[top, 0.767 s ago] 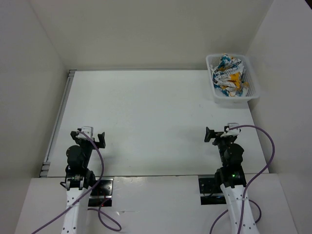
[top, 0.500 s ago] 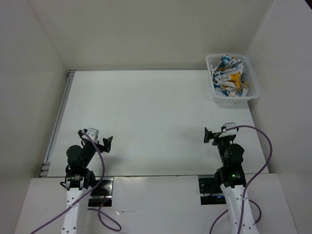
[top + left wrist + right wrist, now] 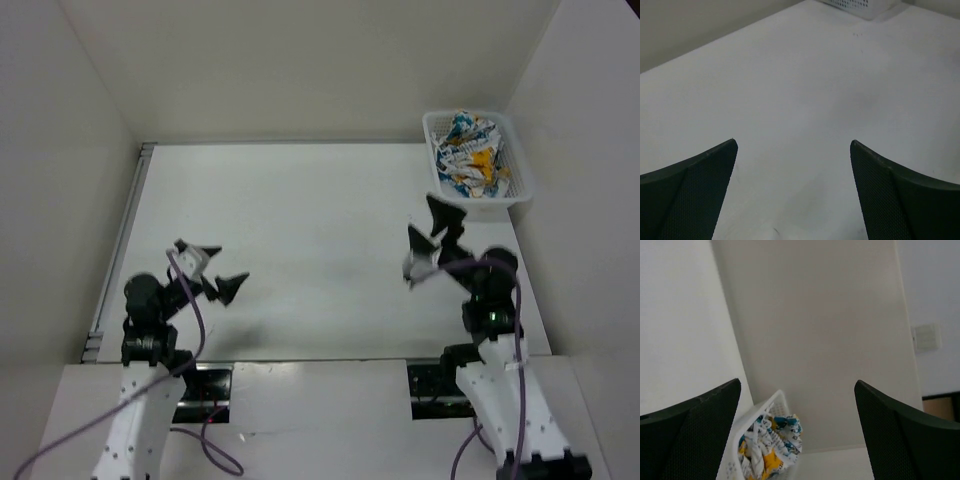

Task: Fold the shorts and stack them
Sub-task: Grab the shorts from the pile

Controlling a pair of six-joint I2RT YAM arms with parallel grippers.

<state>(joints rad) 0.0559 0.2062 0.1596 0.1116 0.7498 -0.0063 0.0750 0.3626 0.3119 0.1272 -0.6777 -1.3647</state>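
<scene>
Top external: shorts (image 3: 468, 152) crumpled in basket (image 3: 478, 205), likely soft, light; pinch a top fold. Left gripper (image 3: 222, 268), right gripper (image 3: 428, 228) agape, empty.

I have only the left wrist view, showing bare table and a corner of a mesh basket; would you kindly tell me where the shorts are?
Observer: The shorts lie crumpled inside the white mesh basket at the far right corner of the table.
Operator: Thank you. Is the right gripper holding anything?
Observer: No, the right gripper is open and empty, aimed toward the basket.
Operator: Is any fabric lying on the table itself?
Observer: None shows in the top view; all the printed fabric sits in the basket.
</scene>
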